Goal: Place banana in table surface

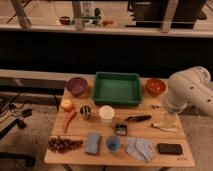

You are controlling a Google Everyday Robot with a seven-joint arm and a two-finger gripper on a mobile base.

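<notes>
banana, slim pale cream-yellow curved fruit: looks down on the light tan wooden tabletop, right side | white arm's gripper: just above it, grip can't tell | handling: light, soft, bruises easily (I'd grab mid-length, gently)

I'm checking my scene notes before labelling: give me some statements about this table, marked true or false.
The green tray sits between the purple bowl and the orange bowl. True.
The banana is inside the tray. False: it is at the right side of the table surface, just below the pincer.
The chili pepper lies beside the round fruit. True.
The black phone lies in the purple bowl. False: it lies at a near corner, beside the cloth.
The pincer hangs over the tray. False: it is right of it, by the banana.
</notes>
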